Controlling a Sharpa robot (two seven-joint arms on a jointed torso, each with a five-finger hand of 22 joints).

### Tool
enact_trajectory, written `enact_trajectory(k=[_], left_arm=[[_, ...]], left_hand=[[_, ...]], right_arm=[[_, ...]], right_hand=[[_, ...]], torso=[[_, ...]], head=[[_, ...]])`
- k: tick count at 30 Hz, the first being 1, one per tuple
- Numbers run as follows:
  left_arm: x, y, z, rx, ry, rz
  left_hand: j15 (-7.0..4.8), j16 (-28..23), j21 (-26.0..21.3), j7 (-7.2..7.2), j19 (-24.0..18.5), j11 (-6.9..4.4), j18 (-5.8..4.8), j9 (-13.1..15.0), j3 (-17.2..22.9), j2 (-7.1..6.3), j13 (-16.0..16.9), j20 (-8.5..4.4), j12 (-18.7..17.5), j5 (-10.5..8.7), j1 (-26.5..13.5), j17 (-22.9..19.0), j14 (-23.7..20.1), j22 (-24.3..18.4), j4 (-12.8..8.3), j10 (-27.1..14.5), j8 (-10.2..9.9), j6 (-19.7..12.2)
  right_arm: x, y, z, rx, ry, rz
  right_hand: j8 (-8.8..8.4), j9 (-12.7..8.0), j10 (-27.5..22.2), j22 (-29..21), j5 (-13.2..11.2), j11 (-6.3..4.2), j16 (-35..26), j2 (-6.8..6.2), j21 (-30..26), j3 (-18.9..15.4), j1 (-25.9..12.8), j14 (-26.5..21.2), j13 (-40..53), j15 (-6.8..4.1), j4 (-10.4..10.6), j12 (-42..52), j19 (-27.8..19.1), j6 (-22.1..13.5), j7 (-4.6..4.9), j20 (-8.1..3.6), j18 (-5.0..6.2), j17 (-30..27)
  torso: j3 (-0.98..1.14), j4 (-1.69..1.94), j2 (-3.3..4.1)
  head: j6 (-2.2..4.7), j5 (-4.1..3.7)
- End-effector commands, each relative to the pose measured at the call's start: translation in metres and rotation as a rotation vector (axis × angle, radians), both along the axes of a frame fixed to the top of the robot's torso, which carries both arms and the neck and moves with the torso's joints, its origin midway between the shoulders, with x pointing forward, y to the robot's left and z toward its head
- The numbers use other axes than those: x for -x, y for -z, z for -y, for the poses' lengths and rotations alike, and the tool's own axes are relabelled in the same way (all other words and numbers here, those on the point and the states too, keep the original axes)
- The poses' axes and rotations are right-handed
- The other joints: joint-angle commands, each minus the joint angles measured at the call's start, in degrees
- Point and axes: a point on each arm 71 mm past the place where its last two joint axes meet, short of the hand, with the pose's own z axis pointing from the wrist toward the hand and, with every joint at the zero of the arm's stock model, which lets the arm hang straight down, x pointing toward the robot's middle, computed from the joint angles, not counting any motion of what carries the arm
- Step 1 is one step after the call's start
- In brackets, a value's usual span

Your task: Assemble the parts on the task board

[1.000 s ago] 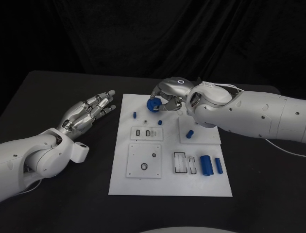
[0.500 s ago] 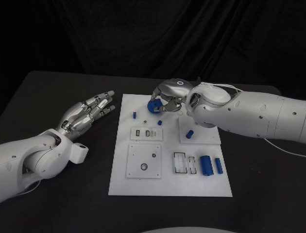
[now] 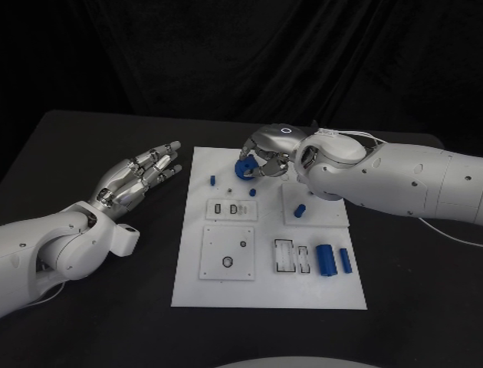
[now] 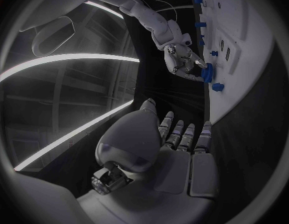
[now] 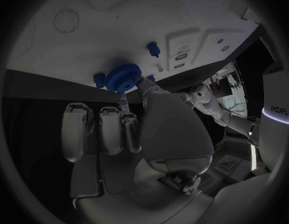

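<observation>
My right hand (image 3: pixel 269 149) hovers over the far end of the white task board (image 3: pixel 266 287) and pinches a blue gear (image 3: pixel 245 166) between thumb and a finger. The gear (image 5: pixel 124 77) has teeth round its rim and hangs just above the board (image 5: pixel 107 30). The left wrist view catches the same gear (image 4: pixel 207 73) in the right hand (image 4: pixel 182 62). My left hand (image 3: pixel 142 172) hovers open over the table left of the board; its fingers (image 4: pixel 182 137) are straight and hold nothing.
Small blue pegs (image 3: pixel 211 182) stand at the far end of the board; another peg (image 3: pixel 301 210) stands on a raised plate. Two blue cylinders (image 3: pixel 326 260) lie at the right near edge, beside white slotted blocks (image 3: pixel 288 257). A square plate (image 3: pixel 229 252) with holes sits at the board's left side.
The right hand has shifted slightly right and down with the gear. The left hand has not moved.
</observation>
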Motion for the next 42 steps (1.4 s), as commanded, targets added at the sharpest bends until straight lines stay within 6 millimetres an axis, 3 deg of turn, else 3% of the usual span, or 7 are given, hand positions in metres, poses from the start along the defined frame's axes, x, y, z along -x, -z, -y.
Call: enact_trajectory(k=[1,9,18,24,32,37,42], left_arm=[[0.001,-0.004,0.002,0.038,0.018,0.046],[0.0,-0.003,0.001,0.036,0.016,0.045],[0.0,-0.003,0.001,0.036,0.018,0.044],[0.0,-0.003,0.0,0.036,0.017,0.043],[0.002,-0.003,-0.003,0.034,0.008,0.045],[0.002,-0.004,-0.005,0.032,0.001,0.047],[0.002,-0.004,-0.004,0.033,0.003,0.048]], left_hand=[[0.07,-0.12,0.34,0.13,-0.43,0.35,1.13,-0.07,0.41,0.02,-0.03,0.03,-0.21,0.4,0.69,0.0,-0.37,0.0,-0.03,-0.23,-0.2,-0.33],[0.08,-0.13,0.33,0.2,-0.44,0.35,1.13,-0.07,0.38,0.09,-0.03,0.04,-0.24,0.37,0.64,-0.01,-0.39,0.0,0.2,-0.24,-0.2,-0.33],[0.08,-0.12,0.34,0.18,-0.44,0.34,1.13,-0.08,0.39,0.09,-0.03,0.03,-0.25,0.44,0.65,0.0,-0.39,0.0,0.24,-0.25,-0.22,-0.37],[0.09,-0.12,0.33,0.16,-0.45,0.35,1.13,-0.08,0.42,0.07,-0.03,0.03,-0.23,0.67,0.76,0.0,-0.37,-0.01,0.22,-0.26,-0.22,-0.37],[0.07,-0.12,0.32,0.18,-0.49,0.37,1.13,-0.04,0.11,0.23,-0.01,0.02,-0.1,-0.47,0.06,0.0,-0.37,-0.02,1.26,-0.21,-0.12,-0.17],[0.07,-0.12,0.33,0.24,-0.51,0.34,1.13,-0.03,-0.3,0.49,-0.01,-0.01,0.0,-1.6,-1.31,0.0,-0.38,-0.02,1.5,-0.18,-0.05,-0.05],[0.07,-0.12,0.32,0.22,-0.53,0.34,1.13,-0.04,-0.29,0.56,-0.01,-0.01,0.0,-1.53,-1.44,0.0,-0.39,-0.03,1.5,-0.18,-0.06,-0.08]], right_arm=[[0.0,0.003,0.002,0.011,0.005,-0.023],[-0.001,0.004,0.005,0.017,0.022,-0.031],[-0.002,0.003,0.007,0.004,0.027,-0.015],[-0.001,-0.002,0.012,-0.038,0.015,0.033],[0.009,-0.017,0.039,-0.106,0.021,0.098],[0.019,-0.022,0.067,-0.079,0.061,0.052],[0.02,-0.017,0.072,-0.041,0.07,0.005]], right_hand=[[-1.09,-0.57,4.32,6.87,-0.9,0.28,-0.45,-0.15,-0.39,-0.26,-1.07,3.38,13.24,0.2,0.41,-0.31,0.11,-1.65,0.3,0.27,-0.12,3.46],[-2.78,-1.36,3.49,6.12,-3.08,0.18,-1.4,-0.21,-1.51,-0.74,-1.91,3.14,12.31,0.1,0.92,-0.79,-0.41,-4.2,0.43,0.14,0.14,2.47],[-4.57,-5.34,1.85,5.04,-4.06,-0.49,-2.75,-0.24,-3.34,-0.94,-1.08,2.75,10.52,-0.39,0.74,-1.86,-1.14,-16.79,-0.35,-0.25,0.53,1.22],[-4.3,-5.43,1.56,5.0,-3.63,-0.52,-2.91,-0.06,-3.46,-0.74,-0.67,2.71,10.2,-0.45,0.65,-2.05,-1.15,-16.25,-0.33,-0.32,0.54,1.07],[-1.36,-4.58,2.37,5.97,-2.05,-0.34,-2.25,0.93,-2.58,-0.79,-1.82,3.16,10.97,-0.38,2.05,-1.66,-0.32,-7.64,0.01,-0.36,0.22,2.04],[-1.06,-4.62,2.63,6.43,-2.11,-0.25,-1.93,1.16,-2.08,-0.99,-2.61,3.33,11.22,-0.31,2.8,-1.52,0.04,-6.69,0.12,-0.31,0.07,2.46],[-1.41,-4.95,2.64,6.65,-3.22,-0.23,-1.79,1.14,-1.92,-1.32,-3.35,3.41,11.22,-0.29,3.53,-1.52,0.18,-6.89,0.1,-0.27,0.02,2.67]], torso=[[0.0,0.07,0.01],[0.0,0.07,-0.01],[0.0,0.11,-0.04],[0.0,0.12,-0.01],[0.04,0.05,-0.05],[0.02,-0.27,-0.27],[-0.04,-0.5,-0.54]], head=[[-0.02,-0.2],[-0.1,-0.12],[-0.16,-0.14],[-0.1,-0.24],[0.4,-0.21],[0.45,0.12],[0.34,0.2]])
